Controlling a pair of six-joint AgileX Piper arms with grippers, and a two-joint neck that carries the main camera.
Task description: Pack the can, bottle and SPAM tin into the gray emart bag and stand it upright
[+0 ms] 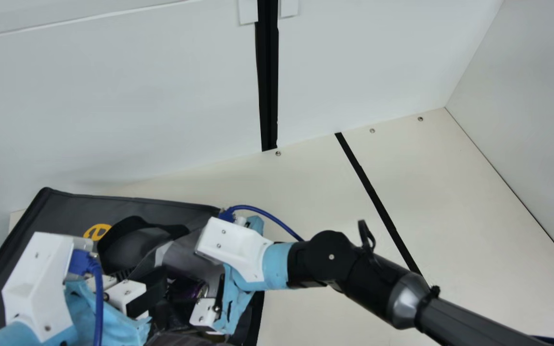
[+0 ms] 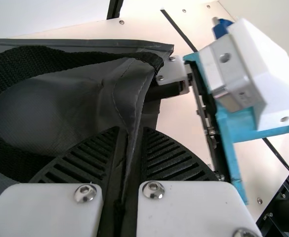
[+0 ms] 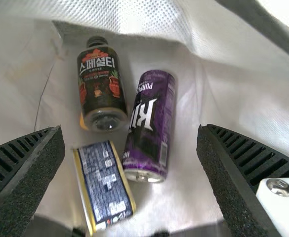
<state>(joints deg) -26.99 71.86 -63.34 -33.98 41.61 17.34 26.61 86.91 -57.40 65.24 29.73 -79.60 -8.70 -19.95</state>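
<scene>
Spreading beneath and beyond the gray emart bag (image 1: 72,206), the cream desk (image 1: 474,240) carries a narrow black strip (image 1: 373,192) well apart from the bag. A white wall (image 1: 128,105) rises behind the bag. The bag has black webbing handles (image 2: 60,61) against its gray fabric, and a pale lining (image 3: 184,207) inside.

Both arms meet at the bag. The left end effector (image 1: 149,293) is clenched on a fold of the bag's fabric, pinched upright between its two ribbed fingers (image 2: 95,153). The right end effector (image 1: 205,312) is at the bag's mouth, released, its fingers spread well apart with nothing between them in their grasp.

Inside the bag, the purple can (image 3: 151,126) rests on the lining, its printed side towards the right wrist camera. The dark bottle (image 3: 102,84), capped in black, is in the bag as well, just beside the can. The SPAM tin (image 3: 104,182), blue with gold edges, sits in the bag too, near the can's silver end and apart from the bottle. Smallest is the yellow mark (image 1: 97,231) on the bag's outside, partly behind a handle.
</scene>
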